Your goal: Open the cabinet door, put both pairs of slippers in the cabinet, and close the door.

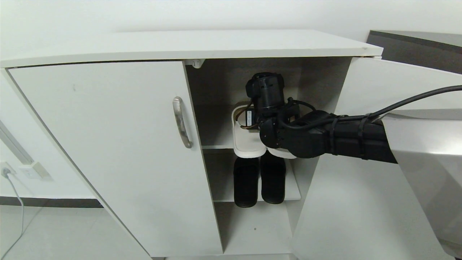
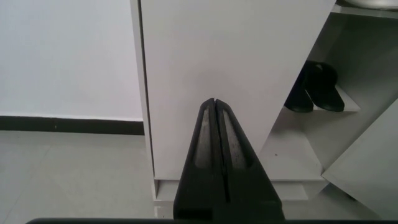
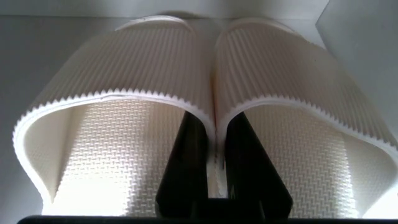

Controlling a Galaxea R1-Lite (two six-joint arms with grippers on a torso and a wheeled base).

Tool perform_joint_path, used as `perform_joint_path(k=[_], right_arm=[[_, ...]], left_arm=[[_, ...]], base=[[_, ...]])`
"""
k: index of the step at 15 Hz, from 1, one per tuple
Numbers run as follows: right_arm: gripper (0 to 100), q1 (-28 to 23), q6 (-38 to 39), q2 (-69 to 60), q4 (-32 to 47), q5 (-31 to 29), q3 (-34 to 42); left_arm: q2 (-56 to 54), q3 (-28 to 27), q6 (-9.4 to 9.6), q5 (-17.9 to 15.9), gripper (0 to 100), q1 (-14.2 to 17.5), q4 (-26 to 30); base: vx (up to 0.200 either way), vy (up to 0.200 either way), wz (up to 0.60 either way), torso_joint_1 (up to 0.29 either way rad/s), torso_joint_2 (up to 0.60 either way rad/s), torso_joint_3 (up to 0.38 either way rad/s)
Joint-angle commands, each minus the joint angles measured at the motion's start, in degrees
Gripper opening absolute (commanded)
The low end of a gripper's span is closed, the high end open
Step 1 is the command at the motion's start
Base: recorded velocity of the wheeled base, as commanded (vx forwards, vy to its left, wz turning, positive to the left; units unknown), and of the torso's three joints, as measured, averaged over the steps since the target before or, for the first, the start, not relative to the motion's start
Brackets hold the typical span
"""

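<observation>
Pinches the white slippers (image 1: 249,142) by their touching inner straps in the right gripper (image 3: 216,134), at the cabinet's (image 1: 216,45) upper shelf (image 1: 216,147), at 12 o'clock from the black slippers (image 1: 258,180). Holds the left gripper (image 2: 214,109) pressed together outside, before the left door (image 1: 108,144). Risks dragging the pair off the shelf, heels jutting past its edge, if pulling back before letting go.

The open cabinet (image 1: 187,45) has a lower shelf (image 1: 221,187) carrying black slippers (image 1: 258,180) side by side. Its upper shelf (image 1: 214,144) bears white slippers (image 1: 249,142), their heels overhanging that shelf's front edge.
</observation>
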Motion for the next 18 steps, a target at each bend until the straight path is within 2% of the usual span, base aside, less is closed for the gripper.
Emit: perform_joint_path(k=[1, 5, 6, 11, 14, 16, 17, 18], right_arm=[[0, -0.11, 0.01, 0.46, -0.11, 0.01, 0.01], [0, -0.19, 0.01, 0.55, -0.11, 0.01, 0.01], [100, -0.19, 0.01, 0.55, -0.11, -0.07, 0.01], [100, 0.33, -0.25, -1.21, 0.51, -0.34, 0.01], [100, 2.27, 0.10, -8.33, -0.20, -0.60, 8.87], [100, 4.11, 0.19, -14.13, -1.25, -0.60, 17.22], [100, 5.43, 0.10, -18.17, -3.54, -0.60, 24.69], [100, 6.22, 0.10, -20.28, -5.12, -0.43, 28.73]], left_arm=[[0.01, -0.04, -0.10, 0.01, 0, 0.02, 0.00], [0.01, 0.05, -0.10, 0.01, 0, 0.02, 0.00], [0.01, -0.04, -0.10, 0.01, 0, 0.02, 0.00], [0.01, -0.04, -0.10, 0.10, 0, 0.02, 0.00], [0.01, -0.04, -0.10, 0.01, 0, 0.02, 0.00], [0.01, 0.05, -0.10, 0.01, 0, 0.02, 0.00], [0.01, -0.04, -0.10, 0.01, 0, 0.02, 0.00], [0.01, -0.04, -0.10, 0.01, 0, 0.02, 0.00]], base=[[0.000, 0.000, 0.00, 0.000, 0.00, 0.000], [0.000, 0.000, 0.00, 0.000, 0.00, 0.000], [0.000, 0.000, 0.00, 0.000, 0.00, 0.000], [0.000, 0.000, 0.00, 0.000, 0.00, 0.000], [0.000, 0.000, 0.00, 0.000, 0.00, 0.000], [0.000, 0.000, 0.00, 0.000, 0.00, 0.000], [0.000, 0.000, 0.00, 0.000, 0.00, 0.000], [0.000, 0.000, 0.00, 0.000, 0.00, 0.000]])
